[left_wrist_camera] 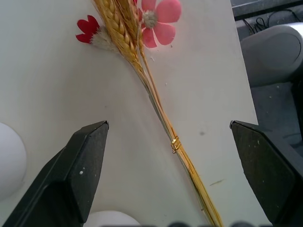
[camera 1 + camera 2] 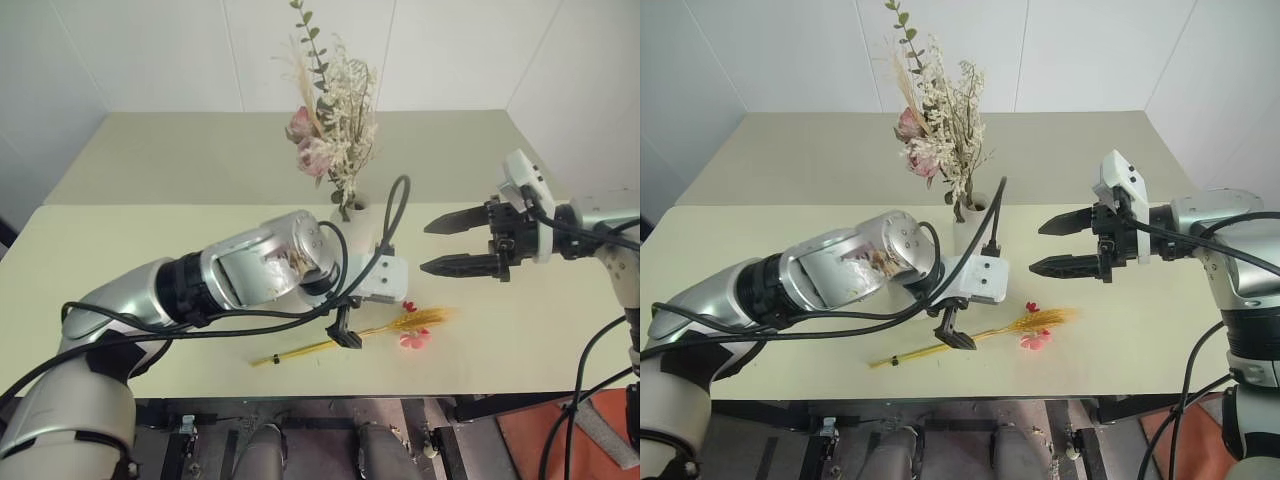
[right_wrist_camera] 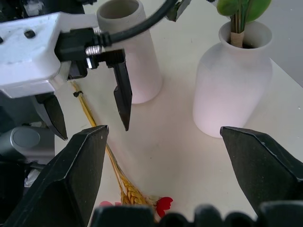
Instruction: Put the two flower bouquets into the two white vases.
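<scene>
The slim bundle lies flat on my table, directly under my left end effector: thin yellow stalks bound by a small gold tie, spreading into wheat-like golden ears at the head, with a pink flat-petalled flower and a smaller red one beside the ears. My left end effector points steeply down over the stalks, its two black fingers spread wide on either side of the tie and touching nothing. My right end effector hangs above the table, just beyond the flowered end of the bundle, its fingers also wide apart and empty. Just beyond my left end effector, seen from the right wrist, stands the tapered vase, matte white with a wide mouth, and I see nothing in it. Beside it, ahead of my right end effector, stands the rounded bottle-shaped vase, and the bushy bouquet is set upright in its narrow neck: pale dried sprigs, green leaves on a tall stem, and dusty pink blooms rising well above my left end effector.
</scene>
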`<state>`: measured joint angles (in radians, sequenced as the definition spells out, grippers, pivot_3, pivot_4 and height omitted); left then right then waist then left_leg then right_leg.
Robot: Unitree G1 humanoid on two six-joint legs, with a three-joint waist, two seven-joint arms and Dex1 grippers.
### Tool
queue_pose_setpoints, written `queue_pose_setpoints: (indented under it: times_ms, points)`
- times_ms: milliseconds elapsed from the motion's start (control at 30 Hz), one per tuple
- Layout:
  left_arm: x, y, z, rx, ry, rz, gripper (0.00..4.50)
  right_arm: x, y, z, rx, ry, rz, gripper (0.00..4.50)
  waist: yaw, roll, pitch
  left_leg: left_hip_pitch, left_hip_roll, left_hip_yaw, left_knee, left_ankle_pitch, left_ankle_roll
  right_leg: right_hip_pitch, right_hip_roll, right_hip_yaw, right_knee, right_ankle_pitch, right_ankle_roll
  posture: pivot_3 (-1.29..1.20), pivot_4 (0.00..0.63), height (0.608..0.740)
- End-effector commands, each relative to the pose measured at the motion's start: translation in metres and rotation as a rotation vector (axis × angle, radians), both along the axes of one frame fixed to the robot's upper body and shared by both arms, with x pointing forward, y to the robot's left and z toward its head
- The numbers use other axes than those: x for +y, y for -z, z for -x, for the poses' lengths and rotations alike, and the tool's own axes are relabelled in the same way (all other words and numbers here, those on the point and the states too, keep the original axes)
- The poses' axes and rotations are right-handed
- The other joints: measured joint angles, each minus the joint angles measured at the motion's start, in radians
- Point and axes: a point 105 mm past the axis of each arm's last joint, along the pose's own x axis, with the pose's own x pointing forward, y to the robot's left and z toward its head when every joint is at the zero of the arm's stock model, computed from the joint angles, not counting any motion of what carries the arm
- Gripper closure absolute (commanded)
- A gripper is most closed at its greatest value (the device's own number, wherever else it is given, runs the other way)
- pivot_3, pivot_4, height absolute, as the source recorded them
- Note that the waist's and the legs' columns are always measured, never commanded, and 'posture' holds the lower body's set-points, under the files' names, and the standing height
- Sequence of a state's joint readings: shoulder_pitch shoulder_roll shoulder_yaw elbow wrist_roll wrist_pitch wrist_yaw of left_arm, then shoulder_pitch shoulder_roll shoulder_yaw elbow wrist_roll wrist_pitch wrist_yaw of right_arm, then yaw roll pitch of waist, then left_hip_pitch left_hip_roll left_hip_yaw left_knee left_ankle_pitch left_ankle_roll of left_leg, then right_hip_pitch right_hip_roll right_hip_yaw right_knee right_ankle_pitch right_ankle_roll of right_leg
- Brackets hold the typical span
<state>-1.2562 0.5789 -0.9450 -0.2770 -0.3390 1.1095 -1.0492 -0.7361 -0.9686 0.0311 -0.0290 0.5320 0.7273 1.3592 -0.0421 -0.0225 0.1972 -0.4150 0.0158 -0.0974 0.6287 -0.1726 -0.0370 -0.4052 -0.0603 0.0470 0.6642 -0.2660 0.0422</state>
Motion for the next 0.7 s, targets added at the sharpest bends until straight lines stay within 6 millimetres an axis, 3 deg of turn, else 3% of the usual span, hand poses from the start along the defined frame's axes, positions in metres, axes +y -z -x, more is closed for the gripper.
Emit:
queue_pose_setpoints:
  times_ms: [33, 233, 400, 600, 700]
  points:
    - [-0.006, -0.004, -0.006, -0.026, 0.017, 0.0, 0.02, -0.004, -0.013, 0.006, -0.048, -0.035, 0.031, 0.0, 0.0, 0.0, 0.0, 0.0, 0.0, 0.0, 0.0, 0.0, 0.0, 0.0, 0.0, 0.0, 0.0, 0.0, 0.0, 0.0, 0.15, 0.74]
    - [-0.005, 0.004, -0.006, 0.013, 0.038, -0.024, 0.02, -0.018, -0.014, 0.031, -0.082, -0.196, 0.097, 0.0, 0.001, 0.0, 0.0, 0.0, 0.0, 0.0, 0.0, 0.0, 0.0, 0.0, 0.0, 0.0, 0.0, 0.0, 0.001, 0.0, 0.15, 0.74]
    - [-0.003, 0.026, -0.005, -0.001, 0.063, -0.095, 0.02, -0.03, -0.015, 0.032, -0.106, -0.205, 0.116, 0.0, -0.001, 0.001, 0.0, 0.001, 0.0, 0.0, 0.001, 0.0, 0.0, 0.001, 0.0, 0.0, 0.001, 0.0, 0.001, 0.0, 0.15, 0.74]
    - [-0.001, 0.045, -0.012, -0.074, 0.034, -0.137, 0.02, -0.032, -0.012, 0.034, -0.096, -0.208, 0.118, 0.0, -0.001, 0.001, 0.0, 0.0, 0.0, 0.0, 0.001, 0.0, 0.0, 0.001, 0.0, 0.0, 0.001, 0.0, 0.001, 0.0, 0.15, 0.74]
    - [-0.004, 0.045, -0.011, -0.066, 0.029, -0.114, 0.61, -0.033, -0.011, 0.034, -0.092, -0.202, 0.119, 0.0, 0.0, 0.001, 0.0, 0.0, 0.0, 0.0, 0.001, 0.0, 0.0, 0.001, 0.0, 0.0, 0.001, 0.0, 0.001, 0.0, 0.15, 0.74]
